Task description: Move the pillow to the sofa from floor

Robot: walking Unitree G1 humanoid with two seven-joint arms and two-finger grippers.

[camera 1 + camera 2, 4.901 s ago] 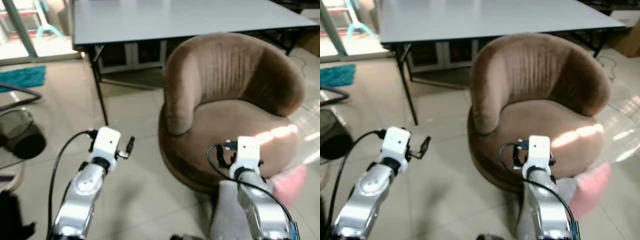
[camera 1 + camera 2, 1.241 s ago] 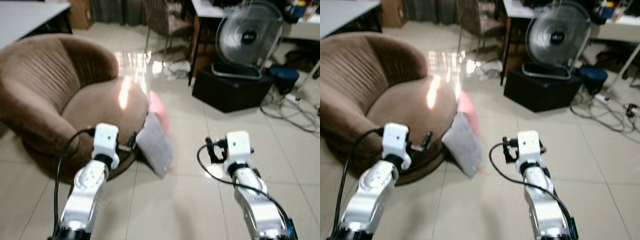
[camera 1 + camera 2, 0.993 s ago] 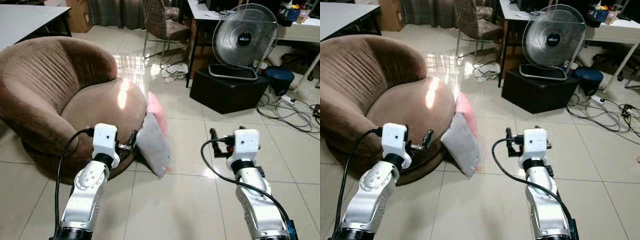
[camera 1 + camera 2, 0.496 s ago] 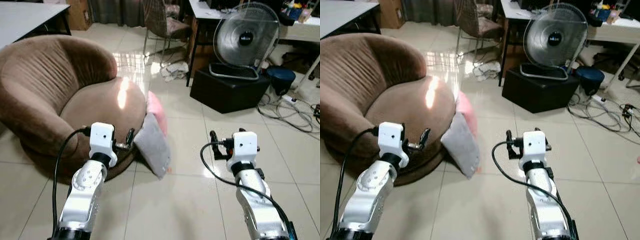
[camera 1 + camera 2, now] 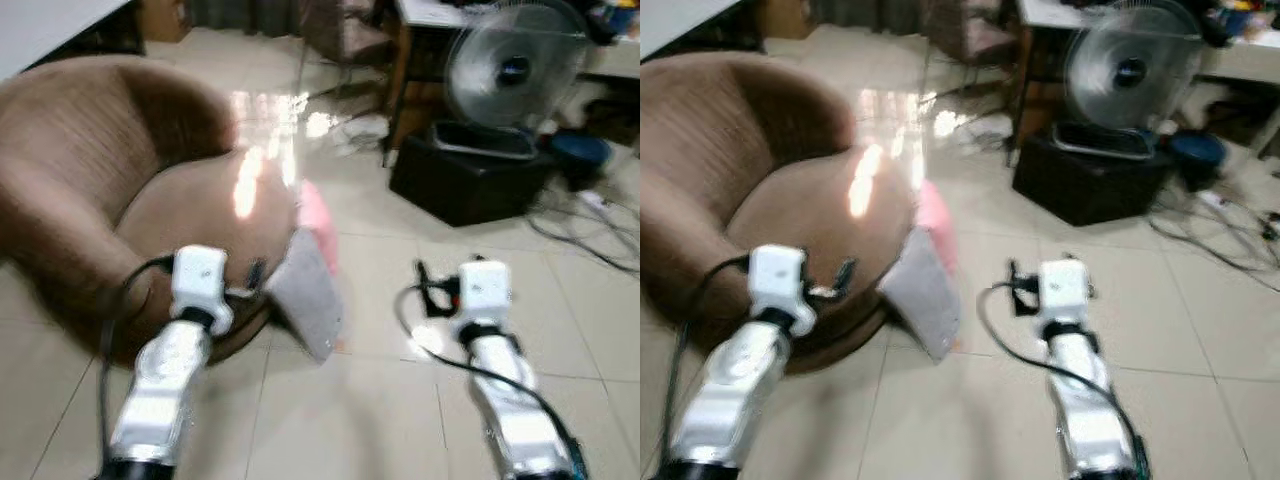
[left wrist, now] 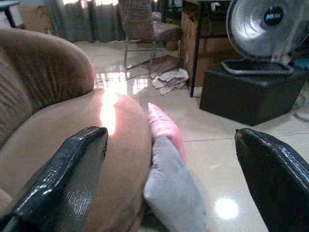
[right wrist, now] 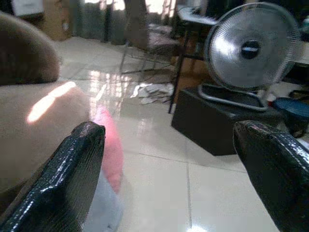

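The brown round sofa (image 5: 120, 190) occupies the left of the scene, its seat cushion bare. The left claw (image 5: 252, 277) is held in front of the sofa's front edge, fingers (image 6: 63, 179) spread wide apart and holding nothing.

Just to the right of the left claw, the grey pillow (image 5: 305, 290) stands on edge on the tiled floor (image 5: 360, 420), leaning against the sofa's rim. A pink pillow (image 5: 318, 222) stands directly behind it, also against the sofa. In the left wrist view the grey pillow (image 6: 174, 193) lies ahead of and below that claw, between its two fingers, with its long axis running from the sofa's base outward toward the robot.

The right claw (image 5: 425, 282) hangs over bare floor, clearly apart from the pillows, fingers (image 7: 67, 183) also spread and empty. From the right wrist view the pillows sit partly hidden behind the left finger, off to that claw's left.

Judgement: the left claw is the nearer one, almost beside the grey pillow's upper edge; the right claw would need to travel leftward to reach the pillow's other face. Neither claw touches a pillow yet.

Further right stand a black box (image 5: 470, 185) carrying a floor fan (image 5: 515, 75), with cables (image 5: 590, 235) on the floor.
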